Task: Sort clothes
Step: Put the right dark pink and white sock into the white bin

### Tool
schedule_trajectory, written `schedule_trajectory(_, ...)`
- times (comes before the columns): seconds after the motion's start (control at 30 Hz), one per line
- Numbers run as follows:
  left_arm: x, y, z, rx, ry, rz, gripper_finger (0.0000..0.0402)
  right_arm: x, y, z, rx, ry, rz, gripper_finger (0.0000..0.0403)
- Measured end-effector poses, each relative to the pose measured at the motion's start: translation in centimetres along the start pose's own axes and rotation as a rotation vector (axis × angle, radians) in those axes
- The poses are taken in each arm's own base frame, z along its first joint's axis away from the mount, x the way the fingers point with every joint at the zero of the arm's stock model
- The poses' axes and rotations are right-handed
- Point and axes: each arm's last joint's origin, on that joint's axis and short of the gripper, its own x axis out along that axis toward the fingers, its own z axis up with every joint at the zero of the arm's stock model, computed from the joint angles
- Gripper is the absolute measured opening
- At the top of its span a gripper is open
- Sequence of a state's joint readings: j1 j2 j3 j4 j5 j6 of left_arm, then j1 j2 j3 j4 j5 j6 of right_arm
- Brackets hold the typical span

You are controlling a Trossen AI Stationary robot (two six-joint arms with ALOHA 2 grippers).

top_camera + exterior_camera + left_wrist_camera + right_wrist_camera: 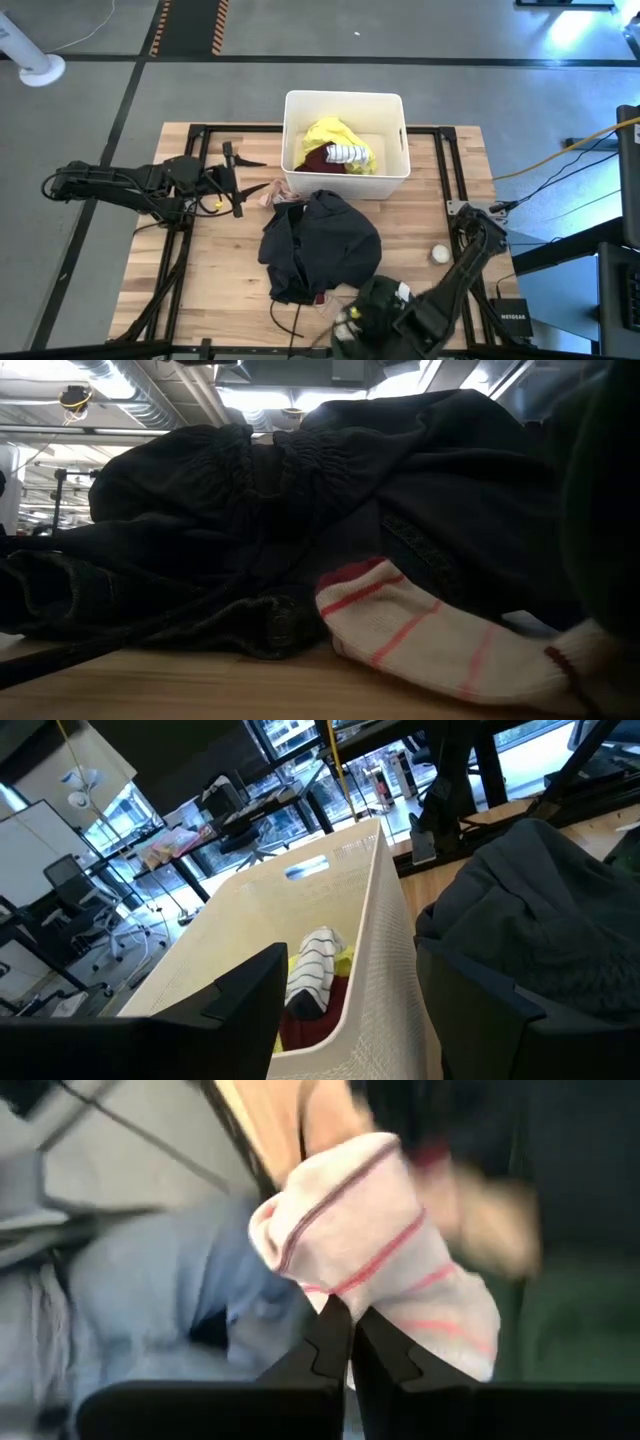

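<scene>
A white sock with red stripes (380, 1230) sits right at the tips of my right gripper (350, 1315), which is shut and blurred at the table's near edge (365, 310). In the low view a sock of the same look (440, 640) lies on the table top in front of a large black garment (320, 245). A dark green cloth (570, 1320) shows beside the sock. My left gripper (235, 182) hangs open at the left, facing the white bin (345, 98). The bin holds a yellow garment (330, 135), a maroon one (320, 160) and a striped piece (348, 153). My right gripper pinches the striped sock between its two shut fingertips, at the sock's edge (365, 1295). The fingers slant downward. The sock bunches just ahead of the tips. Motion blur hides which end of the sock is caught and whether any of it rests on the table.
A small white ball (440, 254) lies on the table right of the black garment. The bin's white wall (385, 920) stands close in front of my left gripper. A black frame runs round the table top (460, 160). Bare wood lies at the near left (210, 270).
</scene>
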State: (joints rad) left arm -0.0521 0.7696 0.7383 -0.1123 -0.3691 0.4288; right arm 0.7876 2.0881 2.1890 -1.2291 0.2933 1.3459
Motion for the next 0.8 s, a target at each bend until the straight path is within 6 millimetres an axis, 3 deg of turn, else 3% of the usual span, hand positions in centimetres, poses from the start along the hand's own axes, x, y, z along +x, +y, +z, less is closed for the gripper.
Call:
schedule_trajectory(0.2,-0.1,0.1,0.1,0.005,-0.006,0.003,0.0219,0.8,-1.6,5.8,-0.168,-0.154,-0.089,0.0010)
schedule_trajectory(0.5,-2.2,1.2,0.6,-0.020,-0.084,0.040,0.0219,2.5,-6.7,14.8,-0.217,-0.203,-0.271,0.0015)
schedule_trajectory(0.8,-5.7,2.6,0.4,-0.073,-0.150,0.068,0.0219,-0.5,-11.9,21.4,-0.218,-0.291,-0.333,0.0016)
